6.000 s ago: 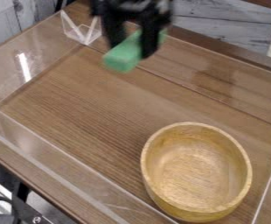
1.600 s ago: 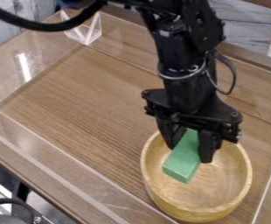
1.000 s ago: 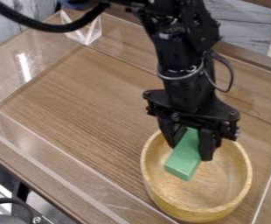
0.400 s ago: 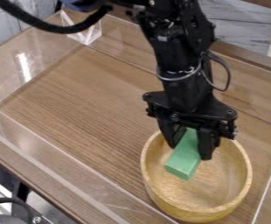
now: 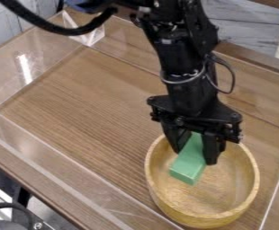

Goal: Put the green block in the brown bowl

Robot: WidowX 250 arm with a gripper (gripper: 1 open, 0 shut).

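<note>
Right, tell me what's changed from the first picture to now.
The gripper carried the green block from the far left end of the table down to the brown bowl, and now holds it tilted over the bowl's inside, not yet let go. In the last couple of seconds the arm and its cable shifted only slightly. The bowl has stayed where it was.

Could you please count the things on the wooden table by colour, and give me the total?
Green: 1, the green block, held by the gripper over the bowl.
Light brown: 1, the brown bowl.
Total: 2 things.
</note>
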